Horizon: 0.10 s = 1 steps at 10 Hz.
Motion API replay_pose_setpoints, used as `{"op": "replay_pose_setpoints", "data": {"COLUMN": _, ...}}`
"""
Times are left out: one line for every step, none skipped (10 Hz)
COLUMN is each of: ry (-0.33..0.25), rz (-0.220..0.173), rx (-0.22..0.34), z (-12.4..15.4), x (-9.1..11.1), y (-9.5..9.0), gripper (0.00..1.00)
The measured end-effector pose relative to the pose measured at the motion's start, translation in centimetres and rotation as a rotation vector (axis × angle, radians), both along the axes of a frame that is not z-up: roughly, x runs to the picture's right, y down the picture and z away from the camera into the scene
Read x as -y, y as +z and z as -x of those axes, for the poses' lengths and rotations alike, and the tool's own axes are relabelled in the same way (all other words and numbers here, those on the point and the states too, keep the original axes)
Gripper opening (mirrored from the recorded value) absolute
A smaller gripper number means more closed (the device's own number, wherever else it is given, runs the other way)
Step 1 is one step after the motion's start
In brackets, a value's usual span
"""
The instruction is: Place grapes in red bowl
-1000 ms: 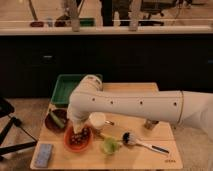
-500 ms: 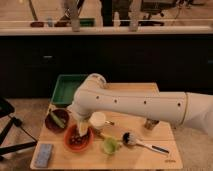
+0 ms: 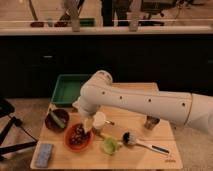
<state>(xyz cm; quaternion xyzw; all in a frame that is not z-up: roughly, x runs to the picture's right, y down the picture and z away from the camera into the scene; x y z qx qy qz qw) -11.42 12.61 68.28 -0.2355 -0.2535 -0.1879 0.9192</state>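
1. We see the grapes [image 3: 77,133] lying inside the red bowl [image 3: 67,143], which sits at the front left of the wooden surface [image 3: 125,157].
2. The gripper [image 3: 87,126] hangs well above the bowl's right rim; we cannot tell how it is set.
3. A white cup [image 3: 99,120] stands just right of it, a maroon bowl [image 3: 56,119] to the left.
4. A green tray [image 3: 67,89] lies behind.

Dark purple-brown grapes [image 3: 77,134] lie in the shallow orange-red bowl [image 3: 67,142] near the worktop's front left; the hand [image 3: 87,126] hangs well above the bowl's rim.
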Motion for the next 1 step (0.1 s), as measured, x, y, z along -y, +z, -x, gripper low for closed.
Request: {"op": "replay_pose_setpoints", "data": {"ry": 0.003, "rz": -0.001, "rx": -0.002, "z": -0.28, "x": 0.27, "y": 0.15, "gripper": 0.8}}
